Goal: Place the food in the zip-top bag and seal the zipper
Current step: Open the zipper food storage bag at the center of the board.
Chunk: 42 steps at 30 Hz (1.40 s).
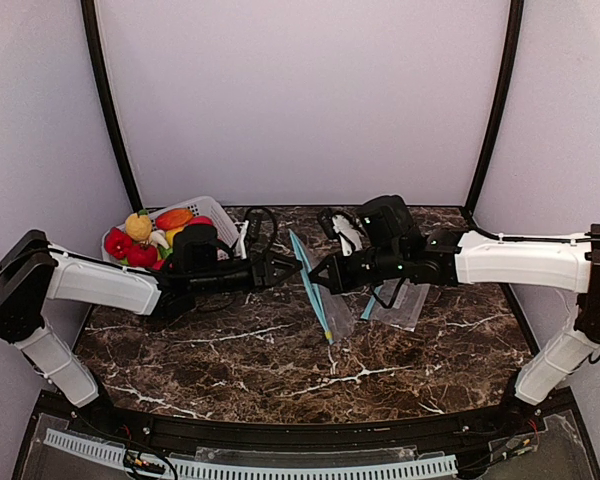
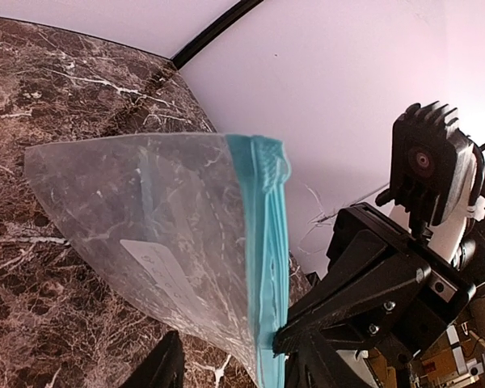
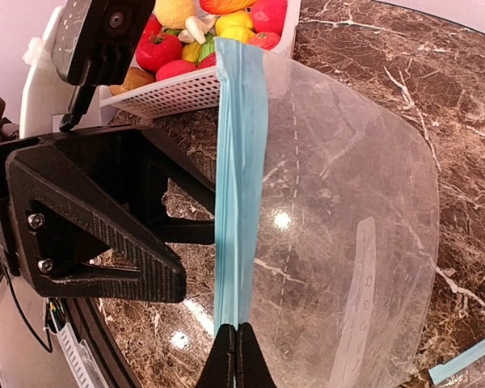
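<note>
Right tool is clamped together on the blue zipper strip of the zip-top bag, holding the bag up on edge between the 2 arms. Left tool has its jaws apart, straddling that same strip from the other side. The food sits piled in the white basket at the desk's back left. I judge 0 items bagged; opening, filling and sealing all remain.

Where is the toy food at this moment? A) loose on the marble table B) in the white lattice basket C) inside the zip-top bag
B: the toy food is piled in the white basket, and the zip-top bag is see-through and empty.
</note>
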Motion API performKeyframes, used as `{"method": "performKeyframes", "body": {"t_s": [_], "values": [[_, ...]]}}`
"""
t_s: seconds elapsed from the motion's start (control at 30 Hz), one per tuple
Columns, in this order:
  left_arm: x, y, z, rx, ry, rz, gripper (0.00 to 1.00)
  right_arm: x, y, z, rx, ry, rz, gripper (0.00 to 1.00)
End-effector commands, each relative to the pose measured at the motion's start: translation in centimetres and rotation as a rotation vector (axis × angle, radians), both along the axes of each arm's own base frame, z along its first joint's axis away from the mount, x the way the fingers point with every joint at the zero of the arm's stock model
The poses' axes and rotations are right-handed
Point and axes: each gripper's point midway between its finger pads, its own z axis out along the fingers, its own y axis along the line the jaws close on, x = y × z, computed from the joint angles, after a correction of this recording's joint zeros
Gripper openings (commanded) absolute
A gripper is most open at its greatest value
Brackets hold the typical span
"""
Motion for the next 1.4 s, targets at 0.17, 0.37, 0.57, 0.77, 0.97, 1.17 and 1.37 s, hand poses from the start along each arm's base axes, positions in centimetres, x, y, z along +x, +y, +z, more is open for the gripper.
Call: {"method": "performKeyframes", "body": {"t_s": [0.17,0.37,0.57,0.77,0.97,1.17,1.37], "values": [[0.3,-1.4,0.3,-0.001,-0.010,-0.010,0.39,-0.1,0.9,1.4,0.039,-0.025,0.017,0.00],[0.9,-1.3,-1.0,0.093,0.001,0.046,0.33,0.1,1.0,1.8,0.037,-0.030,0.007,0.00],[0.7,-1.8,-1.5,0.109,0.036,0.048,0.33,0.5,1.2,2.3,0.017,-0.030,0.002,0.00],[1.1,-0.7,-3.0,0.198,0.098,0.112,0.11,1.7,0.3,1.8,-0.071,-0.022,-0.072,0.00],[1.6,2.3,-4.3,0.406,0.106,0.215,0.01,3.9,-2.6,0.4,-0.221,0.001,-0.286,0.00],[1.6,5.4,-4.6,0.581,0.133,0.311,0.01,5.4,-4.2,1.4,-0.299,-0.050,-0.401,0.00],[0.7,6.0,-2.8,0.576,0.267,0.353,0.01,5.7,-6.1,2.4,-0.424,0.005,-0.509,0.00]]}}
